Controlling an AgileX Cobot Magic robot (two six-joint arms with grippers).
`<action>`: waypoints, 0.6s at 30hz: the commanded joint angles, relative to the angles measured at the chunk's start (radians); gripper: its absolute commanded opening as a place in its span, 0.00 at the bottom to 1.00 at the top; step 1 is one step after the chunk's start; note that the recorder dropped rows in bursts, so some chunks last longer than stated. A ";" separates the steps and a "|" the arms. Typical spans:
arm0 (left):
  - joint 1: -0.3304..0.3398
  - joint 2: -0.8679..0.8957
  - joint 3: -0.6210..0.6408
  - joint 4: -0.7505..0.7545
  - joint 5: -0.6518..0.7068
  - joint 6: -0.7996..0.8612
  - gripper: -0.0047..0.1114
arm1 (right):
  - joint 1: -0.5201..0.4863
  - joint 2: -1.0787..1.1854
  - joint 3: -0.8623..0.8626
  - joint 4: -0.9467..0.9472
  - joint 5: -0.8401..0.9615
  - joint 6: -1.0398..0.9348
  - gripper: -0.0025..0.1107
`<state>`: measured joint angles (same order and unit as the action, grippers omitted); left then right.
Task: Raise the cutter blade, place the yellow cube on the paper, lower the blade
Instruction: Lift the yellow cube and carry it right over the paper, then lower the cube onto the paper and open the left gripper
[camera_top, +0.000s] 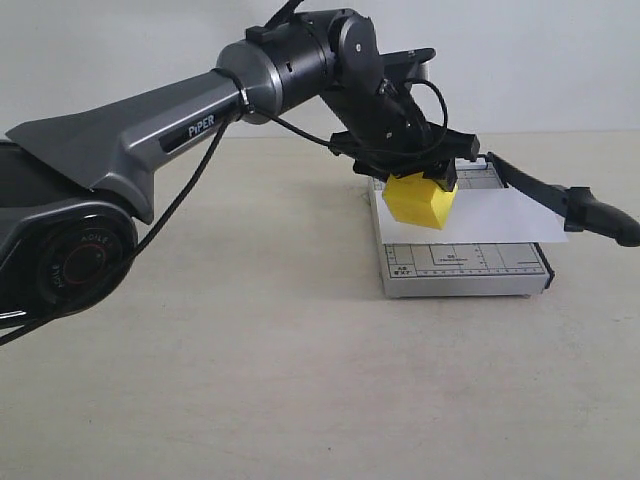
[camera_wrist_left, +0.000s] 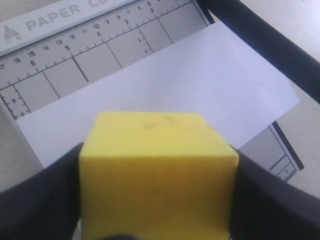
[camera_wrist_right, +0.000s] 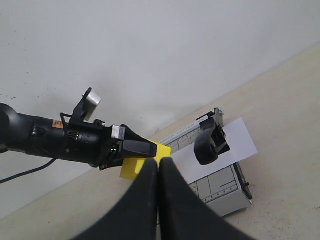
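Right gripper: your right gripper (camera_wrist_right: 159, 167) fills the foreground, its two black fingers (camera_wrist_right: 140, 200) pressed together with nothing between them.
Left gripper: you see the left gripper (camera_wrist_right: 147, 152) reaching in on its black arm (camera_wrist_right: 50, 137), clamped on the bright yellow solid cube (camera_wrist_right: 131, 169).
Cube: partly hidden behind your right fingers, just beside one end of the plain white rectangular paper sheet (camera_wrist_right: 237, 145).
Paper: lies across the small grey guillotine trimmer base (camera_wrist_right: 220, 187), its far end sticking out past the base's edge.
Blade: the black cutter blade's thick rounded handle (camera_wrist_right: 209, 145) points toward your camera, showing over the paper.
Surface: beige table (camera_wrist_right: 285, 100).
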<state>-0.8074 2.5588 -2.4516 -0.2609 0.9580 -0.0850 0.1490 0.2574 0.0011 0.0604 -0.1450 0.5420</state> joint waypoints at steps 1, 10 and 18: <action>-0.007 -0.005 -0.008 -0.004 -0.019 0.012 0.08 | 0.001 -0.003 -0.001 -0.007 -0.001 -0.001 0.02; -0.007 0.012 -0.008 -0.004 -0.014 0.019 0.08 | 0.001 -0.003 -0.001 -0.007 -0.001 -0.001 0.02; -0.007 0.017 -0.008 -0.005 -0.026 0.026 0.08 | 0.001 -0.003 -0.001 -0.007 -0.001 -0.001 0.02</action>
<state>-0.8087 2.5772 -2.4522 -0.2609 0.9399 -0.0685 0.1490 0.2574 0.0011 0.0604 -0.1450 0.5420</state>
